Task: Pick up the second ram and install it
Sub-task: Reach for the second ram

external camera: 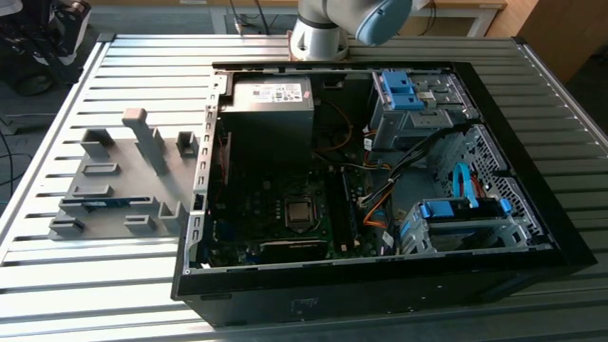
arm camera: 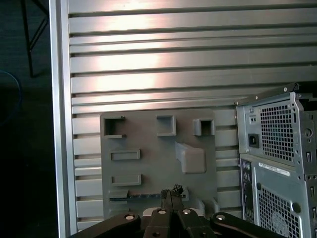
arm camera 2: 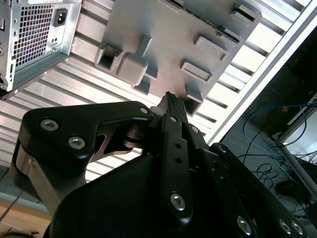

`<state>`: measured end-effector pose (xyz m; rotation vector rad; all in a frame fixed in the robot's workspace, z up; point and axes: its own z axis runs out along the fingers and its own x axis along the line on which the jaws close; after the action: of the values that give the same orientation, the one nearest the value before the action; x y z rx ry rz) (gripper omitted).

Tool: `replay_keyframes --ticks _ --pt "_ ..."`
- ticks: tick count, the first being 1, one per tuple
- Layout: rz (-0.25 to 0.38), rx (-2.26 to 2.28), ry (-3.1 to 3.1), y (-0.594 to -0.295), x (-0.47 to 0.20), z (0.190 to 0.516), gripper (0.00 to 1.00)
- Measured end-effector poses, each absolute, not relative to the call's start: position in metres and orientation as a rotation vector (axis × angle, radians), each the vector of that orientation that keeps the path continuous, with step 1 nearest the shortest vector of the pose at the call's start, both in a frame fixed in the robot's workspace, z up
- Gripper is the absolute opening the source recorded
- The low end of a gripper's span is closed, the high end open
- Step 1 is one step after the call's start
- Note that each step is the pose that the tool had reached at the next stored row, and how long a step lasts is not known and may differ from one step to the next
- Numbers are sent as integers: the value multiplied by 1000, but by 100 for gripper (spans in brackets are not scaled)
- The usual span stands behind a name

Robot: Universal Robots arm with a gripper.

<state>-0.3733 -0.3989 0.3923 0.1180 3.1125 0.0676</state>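
Seems light, stiff and brittle, so best pinched mid-length across bare board, clear of chips and contacts: ram (external camera: 95,203) on edge in a slot along one holder (arm camera: 148,148) edge, gripper (arm camera: 171,192) well clear, pinched shut, empty.
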Motion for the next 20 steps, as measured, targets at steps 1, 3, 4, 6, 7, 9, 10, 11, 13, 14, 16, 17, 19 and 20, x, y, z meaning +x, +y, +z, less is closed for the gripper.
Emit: replay_keyframes --ticks 1,3,4,6,7,9,10,11,13,14,16,17,19,20 --pt "68 118 3113 -399 -374 392 11" --pt "68 118 3112 -399 -377 392 11" --pt "68 118 3112 -399 -378 392 11" --pt "68 118 3113 -399 -380 392 11" --pt "68 118 3113 -399 -382 392 11" --pt "68 118 3112 -399 -384 392 11" --pt "68 118 3112 -399 -386 392 11" --pt "68 118 3112 -399 -387 392 11" --pt "68 118 3112 -399 -390 392 11" --pt "68 118 3112 -399 -391 392 11" --pt "68 118 3113 -399 -401 392 11" --pt "68 118 3113 -399 -402 392 11" --pt "68 118 3112 -399 -405 392 11" --pt "68 118 3112 -399 -406 392 11"
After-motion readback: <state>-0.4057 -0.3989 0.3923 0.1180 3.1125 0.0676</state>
